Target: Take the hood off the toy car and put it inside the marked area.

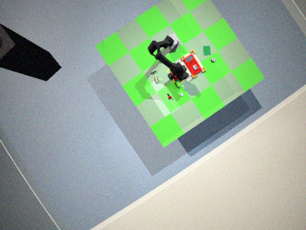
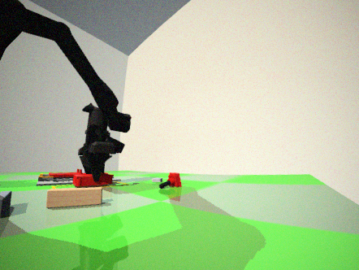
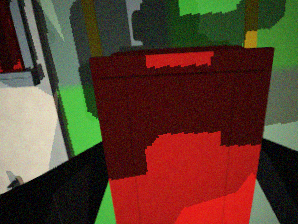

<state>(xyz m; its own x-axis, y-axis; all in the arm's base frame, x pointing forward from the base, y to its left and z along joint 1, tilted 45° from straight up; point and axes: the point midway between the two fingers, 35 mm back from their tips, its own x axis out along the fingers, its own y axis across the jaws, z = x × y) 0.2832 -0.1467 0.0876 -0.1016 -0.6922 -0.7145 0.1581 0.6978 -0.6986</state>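
Hood, red, boxy, plastic (image 1: pixel 175 78) (image 2: pixel 84 180) (image 3: pixel 190 170), clamped in black gripper (image 1: pixel 177 80) (image 2: pixel 97 176) (image 3: pixel 178 146), off red-and-white toy car (image 1: pixel 190 65) (image 2: pixel 62 175) (image 3: pixel 25 112) at two o'clock (top view). Placement unconfirmed; release remains.

A table (image 1: pixel 211 100) (image 2: pixel 284 203) (image 3: pixel 73 112) chequered in green and pale grey carries the toy car (image 1: pixel 194 63) (image 2: pixel 61 176) (image 3: pixel 27 117), and, seen from above, the arm's base (image 1: pixel 173 34) stands toward the car's eleven o'clock. A flat green patch (image 1: pixel 206 50) lies between one and two o'clock, a small round grey piece (image 1: pixel 213 59) between two and three, a small white piece (image 1: pixel 181 94) (image 2: pixel 157 180) between six and seven, a red-and-black piece (image 1: pixel 169 96) (image 2: pixel 175 180) at seven. A wooden block (image 1: pixel 156 79) (image 2: pixel 75 198) lies at eight, just beside a dark grey block (image 1: pixel 154 72) (image 2: pixel 5 204) between eight and nine.
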